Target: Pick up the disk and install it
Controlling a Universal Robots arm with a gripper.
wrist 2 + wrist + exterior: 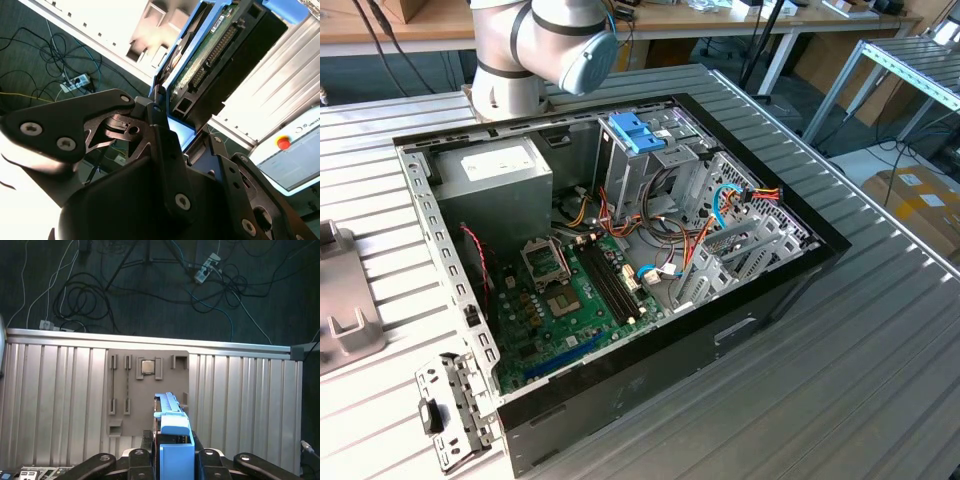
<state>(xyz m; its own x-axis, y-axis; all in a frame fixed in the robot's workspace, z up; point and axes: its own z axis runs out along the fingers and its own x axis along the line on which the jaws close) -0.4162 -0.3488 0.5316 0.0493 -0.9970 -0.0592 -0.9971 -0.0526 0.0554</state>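
Inside the end effector [171, 441], the disk [168, 407]

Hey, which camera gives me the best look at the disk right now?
The second wrist view: the disk shows its circuit board and connector, clamped by the fingers. The first wrist view shows the disk edge-on, mostly its blue frame.

Table [240, 400] of ribbed, matt grey metal; the disk [172, 440] framed in smooth, bright blue plastic (one face bare green circuit board, dark casing matt).
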